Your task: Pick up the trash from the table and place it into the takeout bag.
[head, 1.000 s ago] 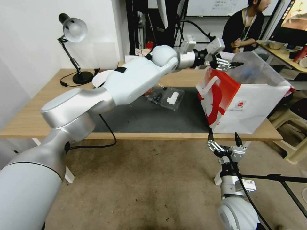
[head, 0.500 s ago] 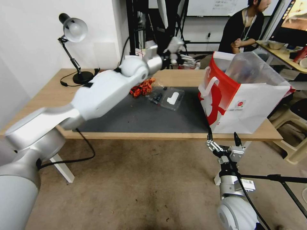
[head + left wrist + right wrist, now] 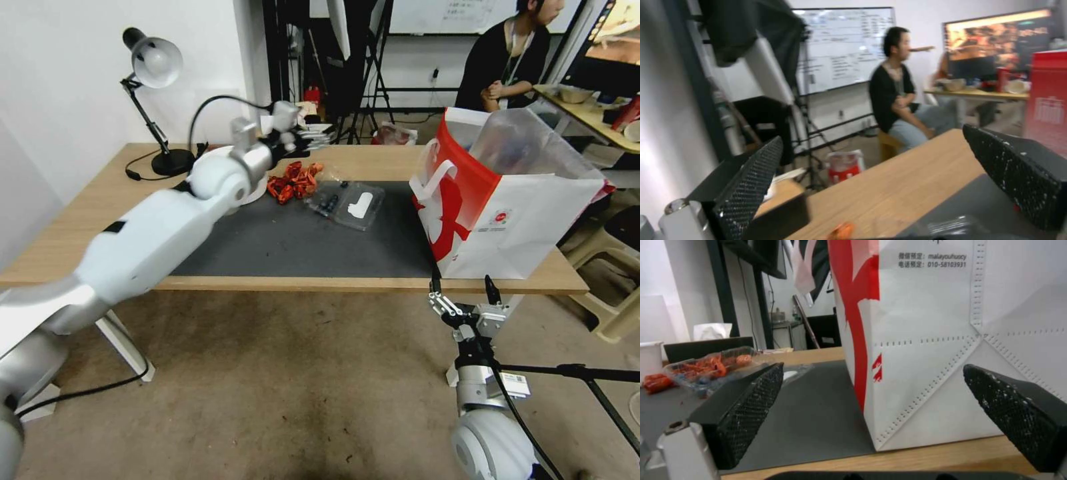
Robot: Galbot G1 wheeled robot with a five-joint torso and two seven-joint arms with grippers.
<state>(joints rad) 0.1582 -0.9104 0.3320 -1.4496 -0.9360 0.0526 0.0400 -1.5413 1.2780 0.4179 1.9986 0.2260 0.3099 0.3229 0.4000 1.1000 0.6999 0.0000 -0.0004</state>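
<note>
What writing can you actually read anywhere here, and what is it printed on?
"malayouhuocy" on the takeout bag
"010-58103931" just below it, same bag; the Chinese characters before them read 微信预定 and 电话预定
Small red logo on the bag: too small to read
Whiteboard: handwriting blurred, unreadable

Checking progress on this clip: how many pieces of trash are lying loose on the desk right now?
2: crumpled red wrappers at the dark mat's far edge, just beyond the open left gripper, and a clear plastic container on the mat beside them. The takeout bag may hide more.
</note>
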